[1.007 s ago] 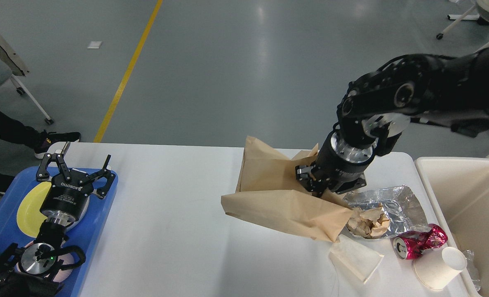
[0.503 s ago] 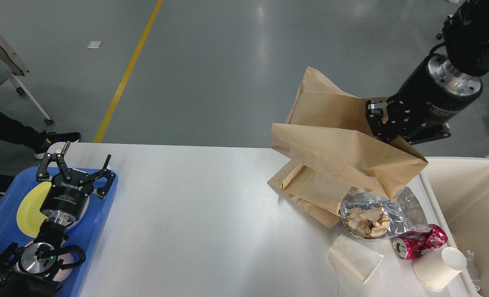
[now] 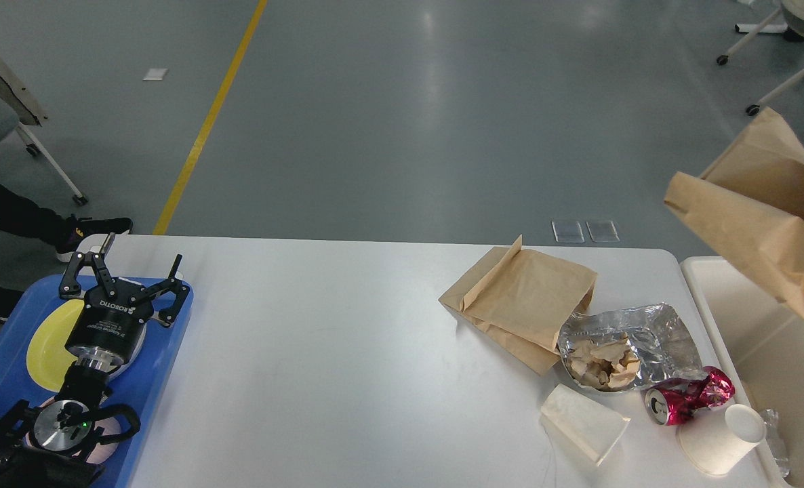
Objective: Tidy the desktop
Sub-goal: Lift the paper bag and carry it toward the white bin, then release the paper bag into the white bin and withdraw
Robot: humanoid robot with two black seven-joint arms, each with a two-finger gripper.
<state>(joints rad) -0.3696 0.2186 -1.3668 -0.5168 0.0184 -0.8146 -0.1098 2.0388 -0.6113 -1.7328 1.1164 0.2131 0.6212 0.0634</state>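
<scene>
Left hand fingers spread, pointing up; right hand barely visible.

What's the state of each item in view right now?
left gripper: open, empty, above the blue tray
right gripper: almost out of view
large paper bag: in the air above the beige bin
small paper bag: lying flat on the desktop
foil tray: crumpled, holding wadded paper
red can: crushed, on its side
two paper cups: tipped over

Bright, even light — perhaps overhead glare
</scene>
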